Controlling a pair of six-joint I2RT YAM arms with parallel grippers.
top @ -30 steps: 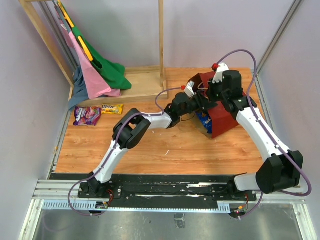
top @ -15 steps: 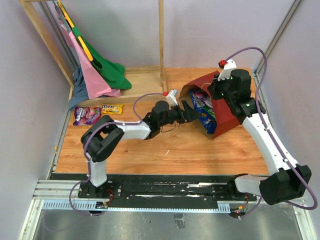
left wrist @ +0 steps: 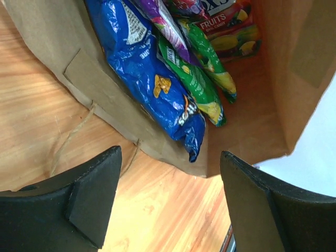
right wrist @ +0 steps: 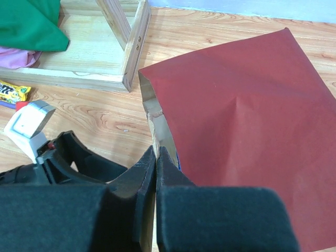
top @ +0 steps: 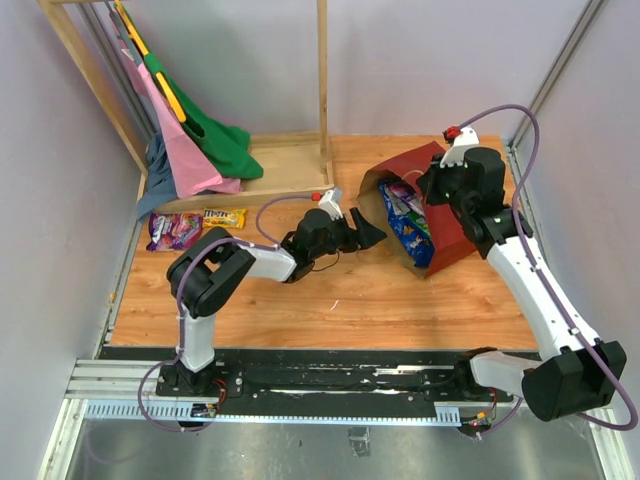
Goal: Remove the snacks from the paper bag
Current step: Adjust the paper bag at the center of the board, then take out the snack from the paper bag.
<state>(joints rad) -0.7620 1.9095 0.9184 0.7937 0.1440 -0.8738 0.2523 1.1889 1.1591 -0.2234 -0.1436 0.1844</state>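
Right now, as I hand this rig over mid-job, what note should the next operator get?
Grippers: left gripper open and empty, at the mouth of the paper bag; right gripper shut on the paper bag's top edge, holding it open.
Bag: on its side at the far right of the table, mouth facing left.
Done: purple packet and yellow M&M's packet lie out by the wooden rack.
Left: blue Doritos bag, green pack, purple pack and fruit candy pack are inside.
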